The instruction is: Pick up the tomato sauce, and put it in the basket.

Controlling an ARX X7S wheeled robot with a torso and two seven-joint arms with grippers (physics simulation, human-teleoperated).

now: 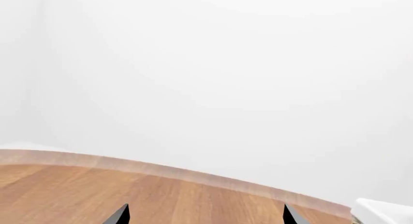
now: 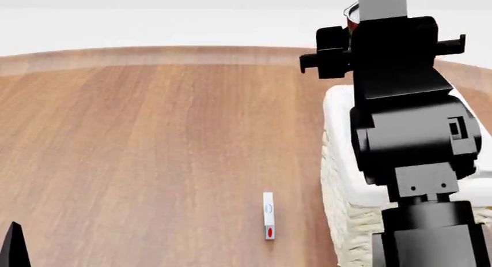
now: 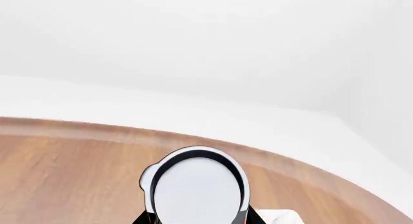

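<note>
Pinching the round, silvery-topped tomato sauce [image 3: 197, 192], the right gripper [image 3: 197, 215] hangs above woven basket [image 2: 338, 221].

A round wooden table [image 2: 154, 140] with a paler rim band is seen beneath and ahead of the claws. Plain white walls [image 3: 193, 40] are observed beyond its far edge. Even, diffuse lighting is noted; a wall corner is faintly visible.

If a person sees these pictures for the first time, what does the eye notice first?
The big black right arm fills the right side of the head view, raised over the cream wicker basket. In the right wrist view, the tomato sauce sits close to the camera, between the jaws, its silvery-white top ringed dark. A small white item lies alone on the wooden table.
</note>
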